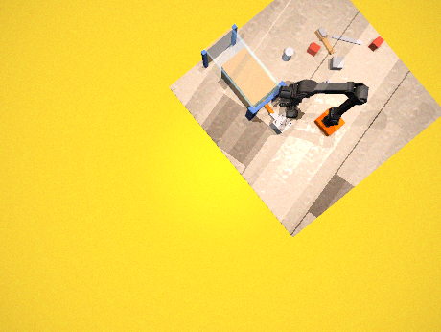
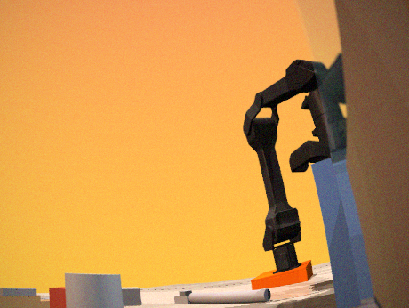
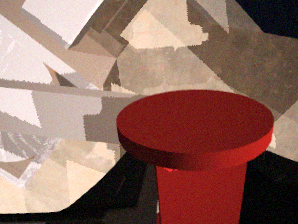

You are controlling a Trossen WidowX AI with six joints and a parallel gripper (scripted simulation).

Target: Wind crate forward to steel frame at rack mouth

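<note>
The tan crate [image 1: 250, 72] sits inside the clear-panelled cubby, its front close to the blue frame [image 1: 264, 106] [image 2: 340, 222] at the mouth; whether they touch I cannot tell. It looks flat from above. An orange strap [image 1: 269, 108] runs from the mouth to the grey winch [image 1: 280, 125]. My gripper [image 1: 287, 103] [image 3: 201, 195] is shut on the winch handle's red knob [image 3: 195, 122], beside the winch and close to the frame. The handle's grey arm [image 3: 60, 112] runs left from the knob. Its square key and the winch hole are hidden.
A hammer [image 1: 327, 44], a pale rod [image 1: 346, 39], red blocks [image 1: 313, 49] [image 1: 376, 43], a grey cylinder [image 1: 288, 54] [image 2: 93, 291] and a grey block [image 1: 336, 63] lie beyond the arm. Blue posts [image 1: 205, 59] [image 1: 234, 35] stand at the cubby's far end.
</note>
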